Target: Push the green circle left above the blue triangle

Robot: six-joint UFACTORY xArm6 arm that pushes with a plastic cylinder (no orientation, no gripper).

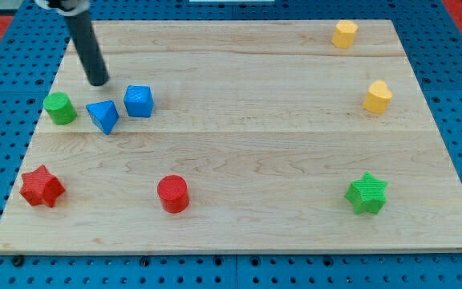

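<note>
The green circle (58, 107) lies near the board's left edge, just left of the blue triangle (103, 116). A blue cube (138, 100) sits right of the triangle, close to it. My rod comes down from the view's top left and my tip (99, 82) rests on the board just above the blue triangle, up and to the right of the green circle, touching neither.
A red star (41, 186) and a red circle (172, 193) lie near the bottom left. A green star (366, 193) is at the bottom right. Two yellow blocks (344, 34) (378, 96) sit at the top right. The wooden board (255, 233) lies on a blue pegboard.
</note>
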